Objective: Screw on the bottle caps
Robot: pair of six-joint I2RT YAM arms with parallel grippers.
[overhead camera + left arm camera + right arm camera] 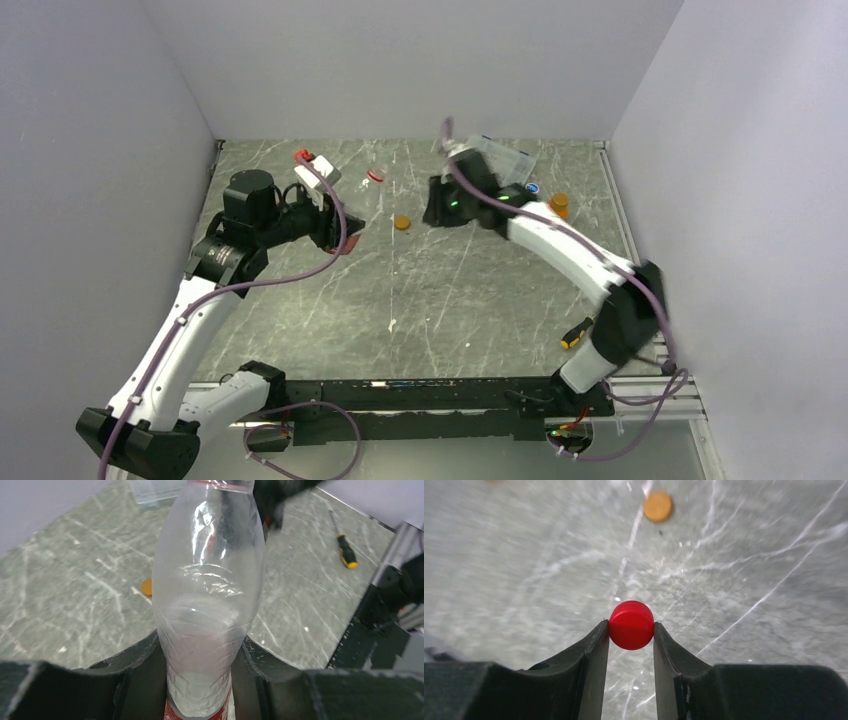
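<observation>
Bottle first: your left gripper [201, 644] is clamped on the clear bottle [207, 590], one finger pressed to each side of its lower body just past the red label band [171, 713]. The bottle points away from the wrist, so its red neck ring [220, 484] sits at the far end. From overhead, the bottle reaches from the left gripper toward the middle of the far side of the marbled table [450, 300]. You cannot tell from these views whether any part of it touches the surface. Your right gripper [630, 627] pinches the red cap [631, 621] between its two fingertips, which are closed against opposite sides of its rim. The cap is held over bare table, apart from the bottle's neck. An orange cap [402, 222] lies flat on the table between the two grippers. Farther right, a blue cap [532, 187] sits just beside an orange bottle [559, 204], both near the clear compartment box [505, 160] at the far edge — and the yellow-and-black screwdriver [575, 333] lies by the right arm, well apart from everything else.
</observation>
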